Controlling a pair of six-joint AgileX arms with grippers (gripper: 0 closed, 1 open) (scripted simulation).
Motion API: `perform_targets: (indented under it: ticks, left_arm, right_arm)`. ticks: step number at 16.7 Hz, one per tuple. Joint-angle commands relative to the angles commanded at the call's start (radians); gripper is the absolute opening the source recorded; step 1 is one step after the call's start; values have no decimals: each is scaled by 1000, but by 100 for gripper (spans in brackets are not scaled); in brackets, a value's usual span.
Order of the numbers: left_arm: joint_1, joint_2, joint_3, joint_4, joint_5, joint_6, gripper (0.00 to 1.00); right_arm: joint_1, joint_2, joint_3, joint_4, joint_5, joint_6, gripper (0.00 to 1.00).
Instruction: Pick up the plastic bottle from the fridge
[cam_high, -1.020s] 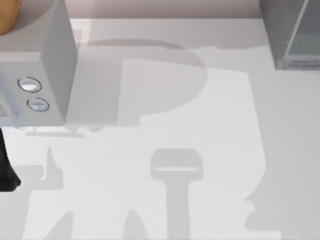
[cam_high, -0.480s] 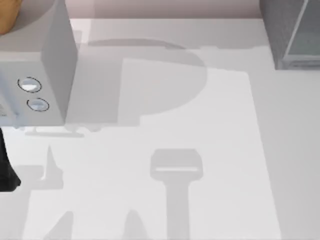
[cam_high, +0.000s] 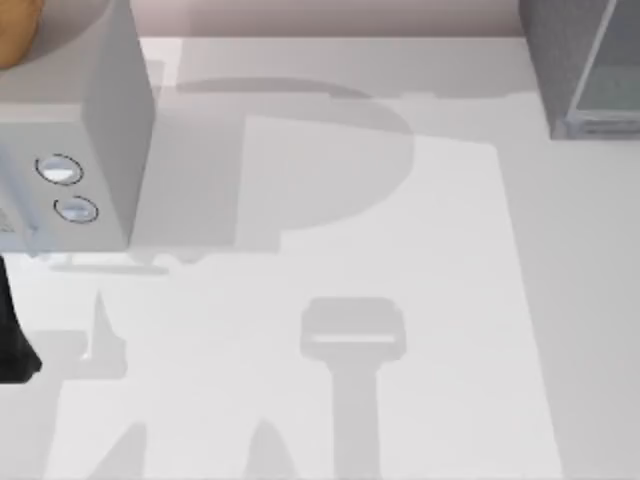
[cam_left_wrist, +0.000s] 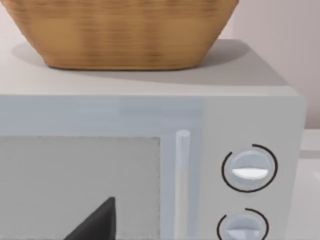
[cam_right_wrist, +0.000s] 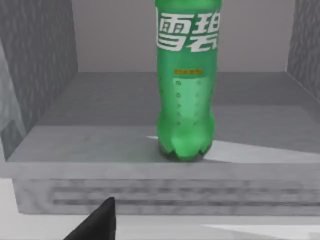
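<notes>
On the plain grey fridge (cam_right_wrist: 45, 145) floor stands a green plastic bottle (cam_right_wrist: 186, 100); claw state unclear.

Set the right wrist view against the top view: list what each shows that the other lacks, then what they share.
Right wrist view: a green bottle standing upright on the fridge floor near its front edge, with the right gripper just outside, facing it. Top view: the box with two dials and a basket on it at the table's left, and the left arm parked at the left edge. Shared: the fridge, at the table's far right corner.
</notes>
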Motion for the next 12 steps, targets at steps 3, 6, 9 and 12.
perform_targets:
  ticks: [3, 6, 9, 12]
  left_arm:
    - [0, 0, 0, 0, 0, 0, 100]
    - [0, 0, 0, 0, 0, 0, 100]
    - [0, 0, 0, 0, 0, 0, 100]
    - [0, 0, 0, 0, 0, 0, 100]
  right_arm:
    - [69, 80, 191, -93, 74, -1, 100]
    - [143, 161, 395, -201, 156, -3, 100]
    - [201, 210, 517, -287, 221, -5, 100]
    - [218, 221, 546, -312, 239, -6, 100]
